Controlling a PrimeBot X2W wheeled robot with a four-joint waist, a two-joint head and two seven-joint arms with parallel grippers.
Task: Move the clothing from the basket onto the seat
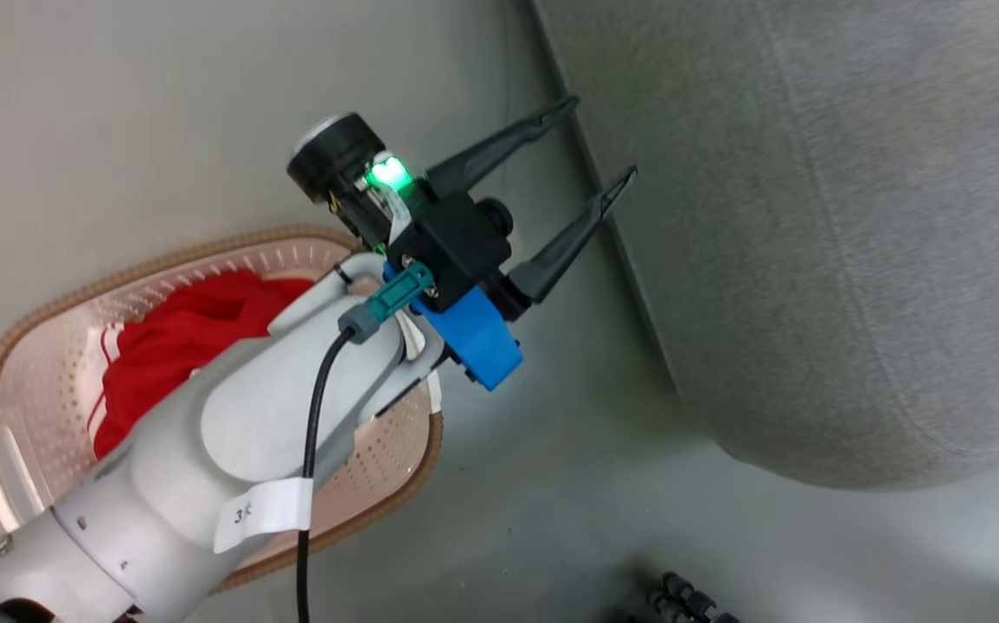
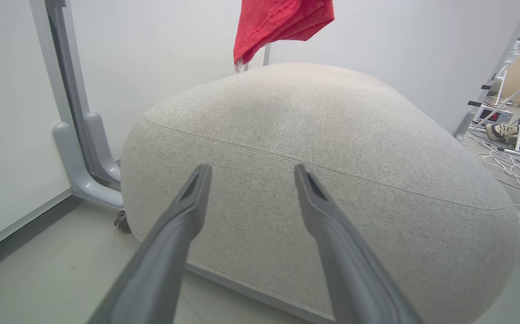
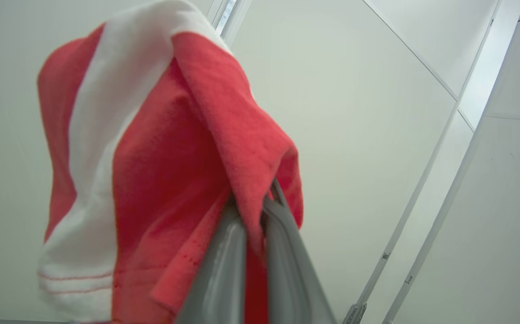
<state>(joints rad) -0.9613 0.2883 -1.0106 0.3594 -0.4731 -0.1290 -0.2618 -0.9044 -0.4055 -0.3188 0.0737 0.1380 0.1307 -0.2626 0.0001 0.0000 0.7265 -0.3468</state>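
My left gripper (image 1: 605,145) is open with nothing between its fingers, over the floor between the basket (image 1: 41,303) and the grey seat (image 1: 836,242); its own view has the gripper (image 2: 250,173) pointing at the seat's side (image 2: 332,148). Red clothing (image 1: 188,337) lies in the cream basket, partly hidden by my left forearm. My right gripper (image 3: 254,198) is shut on a red and white garment (image 3: 160,166), which drapes over its fingers. That hanging garment (image 2: 282,20) shows above the seat's far edge in the left wrist view.
White wall panels and a grey panel foot (image 2: 79,153) stand left of the seat. Loose cables (image 2: 512,171), a shoe (image 2: 503,131) and a metal rack lie on the floor to the seat's right. A dark roller wheel shows near the bottom.
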